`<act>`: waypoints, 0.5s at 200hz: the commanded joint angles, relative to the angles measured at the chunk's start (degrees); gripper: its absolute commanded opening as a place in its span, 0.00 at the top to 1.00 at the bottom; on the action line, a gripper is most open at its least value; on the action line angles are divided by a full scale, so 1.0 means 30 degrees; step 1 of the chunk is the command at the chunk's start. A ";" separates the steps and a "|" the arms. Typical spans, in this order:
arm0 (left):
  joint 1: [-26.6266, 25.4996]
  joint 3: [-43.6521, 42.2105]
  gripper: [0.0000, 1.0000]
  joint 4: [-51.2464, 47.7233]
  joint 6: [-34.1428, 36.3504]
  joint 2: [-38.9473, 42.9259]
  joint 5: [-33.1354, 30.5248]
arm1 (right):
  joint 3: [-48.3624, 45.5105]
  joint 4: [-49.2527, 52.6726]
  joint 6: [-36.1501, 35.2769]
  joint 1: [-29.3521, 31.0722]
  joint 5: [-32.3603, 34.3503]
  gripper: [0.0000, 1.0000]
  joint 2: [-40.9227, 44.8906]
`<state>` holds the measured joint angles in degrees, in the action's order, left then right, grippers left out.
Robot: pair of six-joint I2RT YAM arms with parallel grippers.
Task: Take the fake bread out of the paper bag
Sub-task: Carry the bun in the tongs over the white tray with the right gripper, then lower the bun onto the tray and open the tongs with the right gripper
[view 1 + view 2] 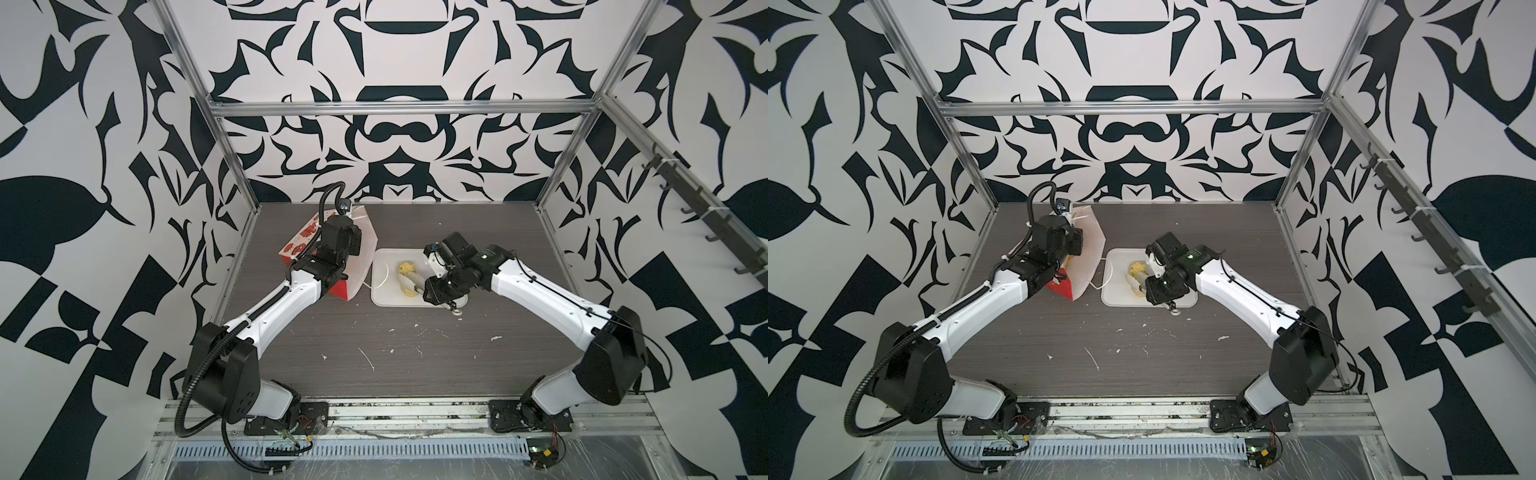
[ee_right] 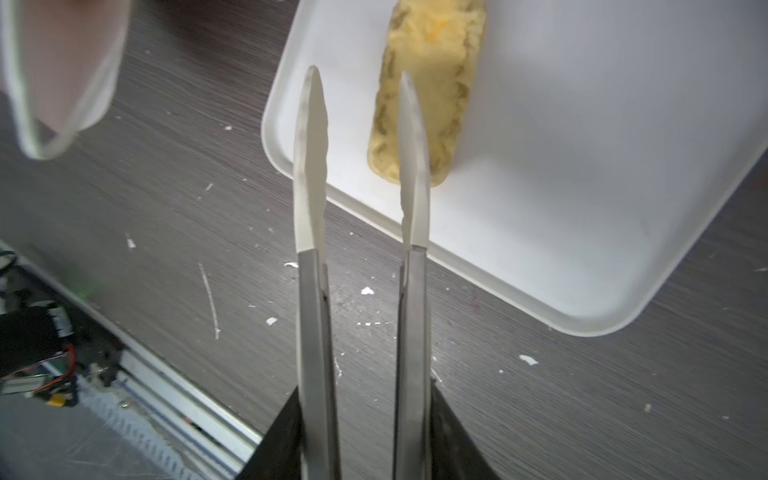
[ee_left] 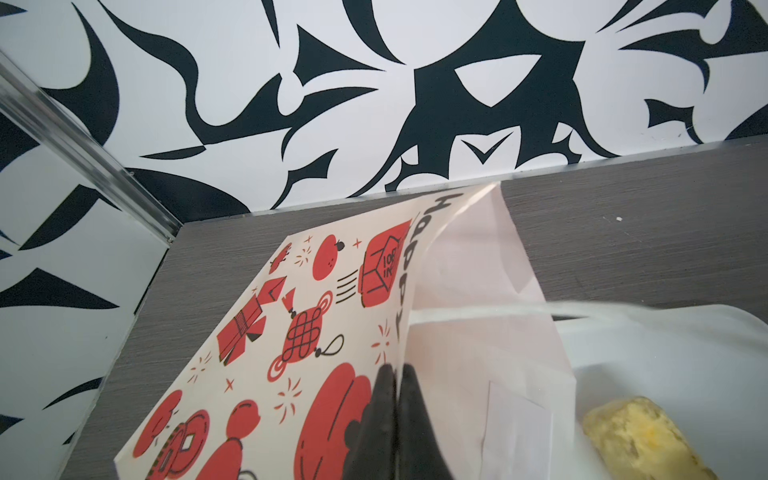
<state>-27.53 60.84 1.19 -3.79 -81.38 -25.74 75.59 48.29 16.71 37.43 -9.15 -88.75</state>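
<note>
While left gripper [image 3: 397,376] pinches paper bag [image 3: 324,316] wall just beside tray [image 2: 582,208], I grip tongs [image 2: 309,166] in right gripper [image 2: 365,449]; tips apart, empty, above tray. Long bread stick [image 2: 432,83] lies on tray. Step, I judge: between fetches. Next: tongs into bag mouth; contents hidden.

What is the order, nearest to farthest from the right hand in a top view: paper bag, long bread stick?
1. Long bread stick, on the white tray, beside the right hand.
2. Paper bag, left of the tray.
</note>
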 commanded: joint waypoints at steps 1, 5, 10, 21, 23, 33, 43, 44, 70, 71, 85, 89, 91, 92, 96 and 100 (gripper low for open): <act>0.0258 -0.0411 1.00 0.1034 -0.0548 0.0694 0.0061 | 0.1654 0.0706 -0.0493 0.0340 0.2139 0.56 -0.0130; 0.0293 -0.0465 1.00 0.1088 -0.0578 0.0737 0.0091 | 0.1742 0.0740 -0.0497 0.0354 0.2176 0.56 -0.0216; 0.0327 -0.0543 1.00 0.1115 -0.0607 0.0775 0.0083 | 0.1851 0.0764 -0.0473 0.0397 0.2312 0.56 -0.0348; 0.0413 -0.0653 1.00 0.1235 -0.0640 0.0819 0.0190 | 0.2038 0.0882 -0.0563 0.0514 0.2664 0.56 -0.0645; 0.0408 -0.0666 1.00 0.1256 -0.0640 0.0834 0.0175 | 0.2068 0.0906 -0.0597 0.0542 0.2689 0.56 -0.0671; 0.0474 -0.0741 1.00 0.1316 -0.0688 0.0843 0.0200 | 0.2179 0.1009 -0.0619 0.0585 0.2701 0.56 -0.0981; 0.0519 -0.0825 1.00 0.1415 -0.0750 0.0834 0.0248 | 0.2224 0.0971 -0.0622 0.0641 0.2517 0.56 -0.1210; 0.0526 -0.0826 1.00 0.1417 -0.0754 0.0841 0.0253 | 0.2224 0.0977 -0.0621 0.0645 0.2505 0.56 -0.1238; 0.0592 -0.0969 1.00 0.1557 -0.0901 0.0886 0.0408 | 0.2254 0.0930 -0.0637 0.0793 0.2492 0.56 -0.1801; 0.0592 -0.0971 1.00 0.1547 -0.0902 0.0882 0.0407 | 0.2254 0.0927 -0.0643 0.0794 0.2507 0.56 -0.1827; 0.0596 -0.1043 1.00 0.1649 -0.0933 0.0878 0.0429 | 0.2283 0.0962 -0.0677 0.0817 0.2438 0.55 -0.2103; 0.0618 -0.1074 1.00 0.1653 -0.0926 0.0893 0.0441 | 0.2311 0.0954 -0.0677 0.0824 0.2412 0.55 -0.2155; 0.0613 -0.1072 1.00 0.1654 -0.0931 0.0882 0.0436 | 0.2312 0.0961 -0.0685 0.0824 0.2406 0.55 -0.2184; 0.0617 -0.1066 1.00 0.1654 -0.0947 0.0880 0.0435 | 0.2312 0.0957 -0.0696 0.0824 0.2391 0.55 -0.2194; 0.0612 -0.1072 1.00 0.1676 -0.0962 0.0878 0.0436 | 0.2327 0.0968 -0.0695 0.0822 0.2376 0.55 -0.2243; 0.0639 -0.1091 1.00 0.1683 -0.0977 0.0878 0.0449 | 0.2348 0.0987 -0.0706 0.0824 0.2350 0.54 -0.2298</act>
<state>-25.98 58.46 2.79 -5.21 -80.53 -24.82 79.99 50.48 15.31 39.51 -2.70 -95.98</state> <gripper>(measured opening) 0.048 0.450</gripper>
